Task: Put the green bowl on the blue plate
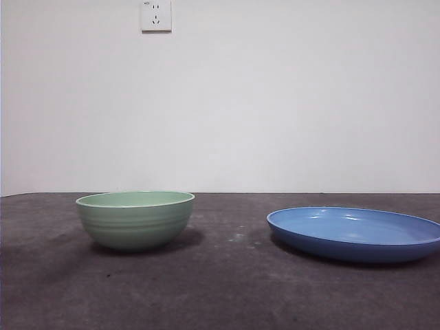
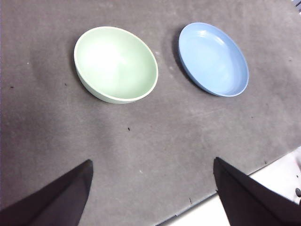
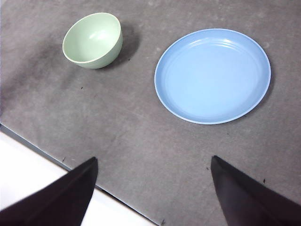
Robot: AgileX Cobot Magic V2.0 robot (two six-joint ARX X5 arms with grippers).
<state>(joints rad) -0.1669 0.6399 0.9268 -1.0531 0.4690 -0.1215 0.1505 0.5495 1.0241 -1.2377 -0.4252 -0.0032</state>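
Note:
The green bowl (image 1: 135, 218) stands upright and empty on the dark table at the left. The blue plate (image 1: 356, 232) lies flat and empty to its right, apart from it. Both show in the left wrist view, the bowl (image 2: 115, 64) and the plate (image 2: 212, 58), and in the right wrist view, the bowl (image 3: 93, 40) and the plate (image 3: 212, 75). My left gripper (image 2: 153, 188) is open and empty, high above the table, back from the bowl. My right gripper (image 3: 153, 188) is open and empty, high above the table, back from the plate. Neither gripper shows in the front view.
The dark grey table mat (image 1: 227, 289) ends at a white edge strip (image 2: 277, 179) near the left gripper, and the same white strip (image 3: 28, 160) shows in the right wrist view. A white wall with a socket (image 1: 156, 15) stands behind the table.

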